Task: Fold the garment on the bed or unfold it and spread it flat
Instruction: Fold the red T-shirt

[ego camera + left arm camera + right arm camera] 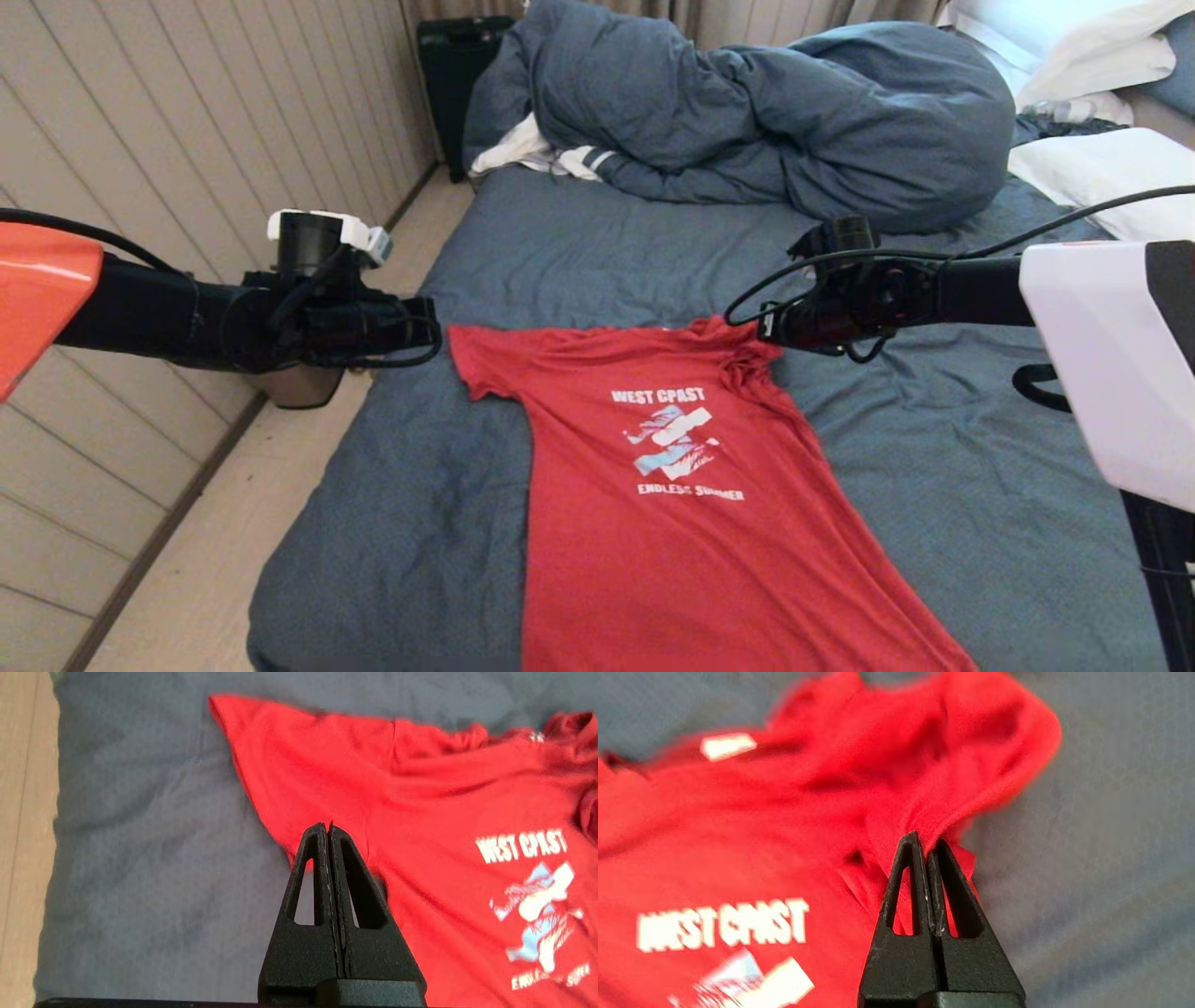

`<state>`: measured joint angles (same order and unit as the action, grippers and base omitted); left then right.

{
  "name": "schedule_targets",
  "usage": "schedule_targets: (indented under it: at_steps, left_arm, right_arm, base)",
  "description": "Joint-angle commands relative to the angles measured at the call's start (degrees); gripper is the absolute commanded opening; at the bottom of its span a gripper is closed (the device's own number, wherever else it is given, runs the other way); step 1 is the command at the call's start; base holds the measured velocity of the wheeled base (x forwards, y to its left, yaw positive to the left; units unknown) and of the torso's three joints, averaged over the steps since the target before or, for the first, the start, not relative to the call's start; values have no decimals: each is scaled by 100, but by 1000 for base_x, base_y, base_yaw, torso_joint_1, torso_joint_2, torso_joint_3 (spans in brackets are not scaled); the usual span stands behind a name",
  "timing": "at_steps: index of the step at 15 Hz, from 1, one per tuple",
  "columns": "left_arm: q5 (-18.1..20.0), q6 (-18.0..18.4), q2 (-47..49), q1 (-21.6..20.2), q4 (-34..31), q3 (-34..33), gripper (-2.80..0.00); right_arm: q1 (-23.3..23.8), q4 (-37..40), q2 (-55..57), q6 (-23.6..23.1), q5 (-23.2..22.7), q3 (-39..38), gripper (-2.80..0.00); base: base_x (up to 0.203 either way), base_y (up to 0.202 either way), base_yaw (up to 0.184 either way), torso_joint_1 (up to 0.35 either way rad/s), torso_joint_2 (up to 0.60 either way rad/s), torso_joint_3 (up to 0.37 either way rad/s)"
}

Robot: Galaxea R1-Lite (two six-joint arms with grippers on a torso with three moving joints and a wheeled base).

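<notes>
Reaching in level from the left side, the left arm is hanging just off the bed's (420, 485) left edge, over the strip of wooden floor (215, 560) beside it. The left gripper (330, 828) is pointing toward the T-shirt (672, 523), its two black fingers (310, 877) pressed flat together with nothing between them. In the left wrist view the tip is hovering above the lower edge of the shirt's left sleeve, where red cloth is meeting the blue-grey sheet; whether it is touching the cloth cannot be told.

The T-shirt is lying print side up on the sheet, in the middle of the bed's near half. Its long axis is running from the collar, at the end toward the bunched duvet (766, 121), down to the hem at the bed's near edge, slanting a little to the right as it comes nearer. The left sleeve is spreading flat toward the bed's left edge.

The right arm is stretching in level from the right, above the sheet, with a black cable looping around its wrist. The right gripper (926, 847) is sitting at the shirt's right shoulder, its fingers (901, 891) closed on a gathered pinch of red cloth beside the collar. The fabric there is rising and bunching into folds around the tip, while the rest of the shirt is lying flat. White pillows (1102, 168) are resting at the bed's far right corner, beyond the duvet.
</notes>
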<state>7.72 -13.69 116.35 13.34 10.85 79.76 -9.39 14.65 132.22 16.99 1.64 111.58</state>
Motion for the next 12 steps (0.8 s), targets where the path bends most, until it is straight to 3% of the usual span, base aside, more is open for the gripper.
schedule_targets:
  at_steps: [1,6,12]
  left_arm:
    - [2,-11,2,-7,14,4,-280]
    - [2,-11,20,2,14,2,-280]
    - [2,-20,2,2,14,-31,-280]
  right_arm:
    - [-11,2,9,6,-6,4,-280]
    - [-72,-268,95,12,-15,11,-280]
    - [-742,-1390,601,-105,263,36,-280]
  base:
    - [-111,0,-1,3,-1,2]
    - [-16,0,0,0,0,0]
    - [0,0,0,0,0,0]
